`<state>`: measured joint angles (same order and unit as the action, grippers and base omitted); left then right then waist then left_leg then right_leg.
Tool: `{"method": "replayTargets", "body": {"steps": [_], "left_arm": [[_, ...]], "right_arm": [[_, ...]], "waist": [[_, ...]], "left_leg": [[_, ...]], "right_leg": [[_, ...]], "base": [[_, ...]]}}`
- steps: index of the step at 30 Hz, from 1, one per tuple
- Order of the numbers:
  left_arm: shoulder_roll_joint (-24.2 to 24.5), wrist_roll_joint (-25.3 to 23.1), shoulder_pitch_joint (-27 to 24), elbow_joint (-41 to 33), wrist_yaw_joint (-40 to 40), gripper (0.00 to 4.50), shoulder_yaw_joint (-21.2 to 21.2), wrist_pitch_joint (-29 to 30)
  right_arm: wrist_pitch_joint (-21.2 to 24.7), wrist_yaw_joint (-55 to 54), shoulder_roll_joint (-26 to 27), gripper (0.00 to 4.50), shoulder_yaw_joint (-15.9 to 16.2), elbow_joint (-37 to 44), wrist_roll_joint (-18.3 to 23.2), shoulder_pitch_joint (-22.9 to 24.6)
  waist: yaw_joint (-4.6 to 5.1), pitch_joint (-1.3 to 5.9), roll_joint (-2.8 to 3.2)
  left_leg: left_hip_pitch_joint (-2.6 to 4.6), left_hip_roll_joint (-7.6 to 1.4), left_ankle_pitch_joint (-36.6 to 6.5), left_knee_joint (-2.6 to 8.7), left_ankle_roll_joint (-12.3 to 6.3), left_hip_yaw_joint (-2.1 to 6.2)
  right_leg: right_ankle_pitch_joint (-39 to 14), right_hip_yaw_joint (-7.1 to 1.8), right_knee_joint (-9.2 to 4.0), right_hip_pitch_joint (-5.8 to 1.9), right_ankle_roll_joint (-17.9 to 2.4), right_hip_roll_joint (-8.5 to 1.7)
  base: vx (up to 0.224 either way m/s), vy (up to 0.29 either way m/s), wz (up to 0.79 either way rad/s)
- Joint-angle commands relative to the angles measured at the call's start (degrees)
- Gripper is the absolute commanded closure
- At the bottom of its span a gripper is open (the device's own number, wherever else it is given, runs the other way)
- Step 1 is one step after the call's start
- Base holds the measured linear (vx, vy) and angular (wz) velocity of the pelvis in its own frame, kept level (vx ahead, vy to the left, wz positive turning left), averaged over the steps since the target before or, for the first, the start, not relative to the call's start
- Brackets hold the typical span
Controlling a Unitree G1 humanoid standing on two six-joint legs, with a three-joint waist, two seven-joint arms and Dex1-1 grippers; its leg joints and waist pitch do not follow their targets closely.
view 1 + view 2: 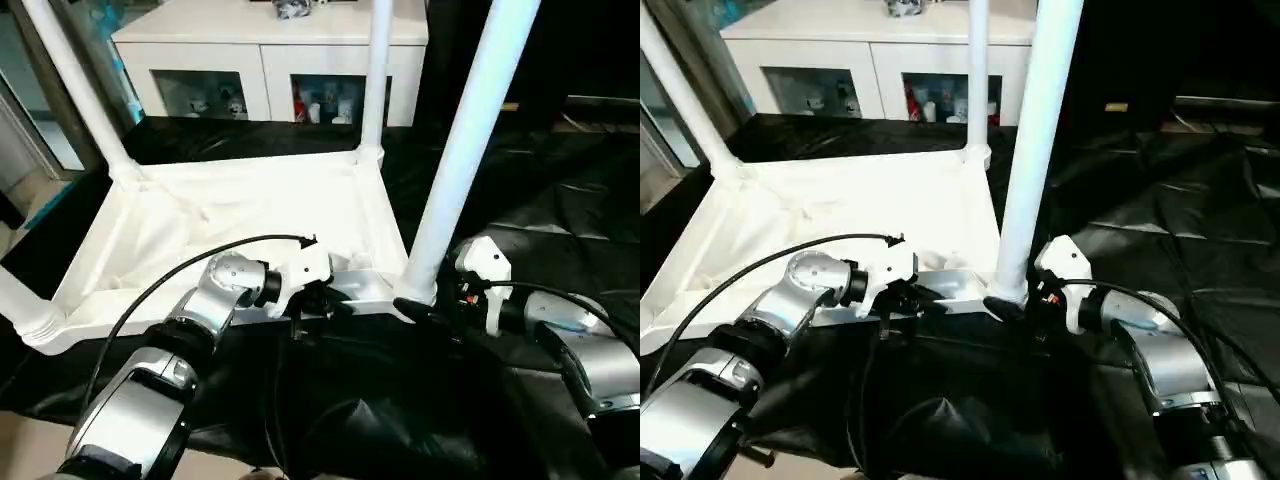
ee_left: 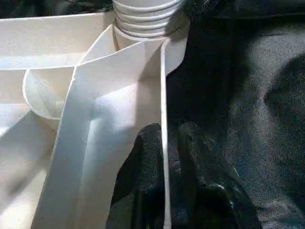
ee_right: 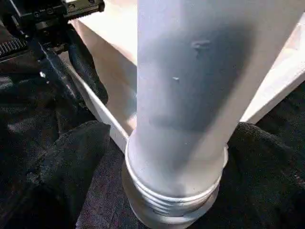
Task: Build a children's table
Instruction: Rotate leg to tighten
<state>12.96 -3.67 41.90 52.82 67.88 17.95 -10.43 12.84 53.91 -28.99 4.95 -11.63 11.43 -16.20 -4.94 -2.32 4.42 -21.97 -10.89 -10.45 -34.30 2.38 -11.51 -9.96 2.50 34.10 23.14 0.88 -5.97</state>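
The children's table point(image 1: 230, 200) lies upside down on the black-covered work table, white and ribbed. Three of its legs stand up from corner sockets: the near right leg point(image 1: 465, 130), a far right one point(image 1: 375, 70) and a far left one point(image 1: 80, 80). A fourth leg point(image 1: 20, 300) juts out at the near left corner. My left gripper point(image 1: 315, 305) is at the near rim point(image 2: 164, 95), one finger point(image 2: 143, 157) inside the wall and one outside, shut on it. My right gripper point(image 1: 430, 310) is open, its fingers point(image 3: 71, 157) on either side of the near right leg's threaded base point(image 3: 174, 191).
The black cover point(image 1: 560, 200) spreads wrinkled to the right and towards me. A white cabinet point(image 1: 270, 50) with glass-fronted shelves stands behind the work table. A black cable point(image 1: 180, 265) arcs from my left wrist over the tabletop's near edge.
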Motion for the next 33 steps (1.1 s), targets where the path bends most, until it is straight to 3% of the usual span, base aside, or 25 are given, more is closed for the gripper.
{"method": "replayTargets", "body": {"steps": [1, 5, 7, 11, 12, 15, 17, 21, 22, 24, 30, 31, 33], "left_arm": [[1.3, -2.3, -0.2, 3.1, -0.5, 3.84, 1.7, 0.5], [1.3, -2.2, 0.1, 3.4, -0.9, 3.84, 1.1, 0.3], [0.5, 0.1, 0.1, 3.3, 1.1, 3.84, -0.6, -0.3], [-0.2, 1.0, 0.4, 3.9, 2.3, 3.84, -1.2, 0.2], [-0.2, 0.8, 0.4, 4.3, 2.2, 4.09, -1.0, -0.1], [-0.7, 1.1, 0.9, 5.6, 2.1, 4.23, -1.5, -0.9], [-0.8, 1.0, 1.2, 6.2, 2.0, 4.45, -1.6, -1.3], [-0.4, -0.1, 1.7, 7.3, 2.7, 4.45, -1.0, -2.6], [-0.1, -0.7, 1.8, 7.7, 3.4, 4.45, -0.4, -3.0], [0.2, -1.3, 1.9, 8.0, 3.8, 4.45, 0.1, -3.6], [0.6, -2.1, 2.0, 8.7, 4.5, 4.45, 0.7, -4.8], [0.6, -2.1, 2.0, 8.7, 4.5, 4.5, 0.6, -4.9], [0.5, -2.0, 2.1, 8.9, 4.5, 4.5, 0.5, -4.9]], "right_arm": [[-1.0, 0.0, 0.1, 0.0, 0.3, -0.1, -0.3, -0.7], [-1.3, 0.0, 0.1, 0.0, 0.1, -0.3, -0.2, -0.7], [-1.3, 0.2, 0.0, 0.0, 0.0, -0.2, -0.1, -0.6], [-1.5, 0.3, -0.1, 0.0, -0.1, -0.4, 0.0, -0.5], [-1.6, 0.2, -0.1, 0.0, -0.1, -0.5, -0.1, -0.6], [-1.7, 0.1, 0.0, 0.0, -0.3, -0.8, 0.0, -0.9], [-1.9, 0.1, 0.0, 0.0, -0.2, -1.1, -0.1, -1.1], [-2.4, 0.1, 0.1, 0.0, -0.1, -1.9, -0.4, -1.5], [-2.7, 0.2, 0.2, 0.0, 0.1, -2.5, -0.6, -1.9], [-2.9, 0.2, 0.2, 0.0, 0.3, -2.8, -0.9, -2.2], [-3.3, 0.6, 0.5, 0.0, 1.2, -4.6, -1.4, -3.4], [-3.2, 0.6, 0.6, 0.19, 1.1, -4.8, -1.2, -3.6], [-3.3, 0.9, 0.6, 0.19, 1.1, -5.3, -1.2, -3.8]], "waist": [[0.05, 3.4, -1.38], [0.17, 3.27, -1.33], [0.18, 3.26, -1.35], [0.24, 3.39, -1.19], [0.22, 3.43, -1.16], [0.01, 3.6, -1.2], [-0.02, 3.56, -1.25], [0.0, 3.43, -1.26], [-0.01, 3.41, -1.01], [0.14, 3.42, -1.17], [0.13, 3.58, -1.11], [0.16, 3.56, -1.08], [0.14, 3.49, -1.36]], "left_leg": [[0.86, -1.9, -13.9, 4.31, -3.37, 0.91], [0.94, -1.93, -15.5, 4.5, -2.71, 1.02], [0.92, -1.89, -15.8, 4.53, -2.57, 1.03], [0.97, -1.98, -15.4, 4.51, -2.71, 1.02], [0.96, -1.99, -15.2, 4.48, -2.78, 1.0], [0.85, -1.93, -13.4, 4.21, -3.53, 0.89], [0.83, -1.93, -13.6, 4.24, -3.67, 0.9], [0.89, -1.95, -14.6, 4.38, -3.36, 0.93], [0.92, -1.97, -14.8, 4.41, -3.23, 0.96], [0.86, -1.93, -15.1, 4.46, -2.89, 0.99], [0.85, -2.01, -13.6, 4.29, -3.42, 0.92], [0.85, -1.98, -13.7, 4.29, -3.5, 0.87], [0.83, -2.01, -13.9, 4.3, -3.66, 0.84]], "right_leg": [[-14.7, -1.3, -4.27, -2.4, -13.1, -2.24], [-17.1, -1.29, -4.49, -2.37, -12.6, -2.31], [-17.7, -1.28, -4.59, -2.4, -12.5, -2.36], [-15.7, -1.29, -4.36, -2.32, -13.2, -2.25], [-15.1, -1.3, -4.32, -2.33, -13.3, -2.23], [-11.0, -1.25, -3.94, -2.49, -14.4, -2.2], [-11.4, -1.21, -3.96, -2.56, -14.5, -2.25], [-14.0, -1.25, -4.23, -2.51, -13.7, -2.3], [-14.3, -1.25, -4.26, -2.47, -13.7, -2.32], [-14.7, -1.21, -4.3, -2.53, -13.6, -2.29], [-10.7, -1.2, -3.89, -2.61, -14.8, -2.28], [-10.7, -1.16, -3.9, -2.61, -15.1, -2.28], [-11.2, -1.19, -3.94, -2.63, -15.0, -2.27]], "base": [[0.0, 0.0, 0.0], [0.0, 0.0, 0.0], [0.0, 0.0, 0.0], [0.0, 0.0, 0.0], [0.0, 0.0, 0.0], [0.0, 0.0, 0.0], [0.0, 0.0, 0.0], [0.0, 0.0, 0.0], [0.0, 0.0, 0.0], [0.0, 0.0, 0.0], [0.0, 0.0, 0.0], [0.0, 0.0, 0.0], [0.0, 0.0, 0.0]]}}
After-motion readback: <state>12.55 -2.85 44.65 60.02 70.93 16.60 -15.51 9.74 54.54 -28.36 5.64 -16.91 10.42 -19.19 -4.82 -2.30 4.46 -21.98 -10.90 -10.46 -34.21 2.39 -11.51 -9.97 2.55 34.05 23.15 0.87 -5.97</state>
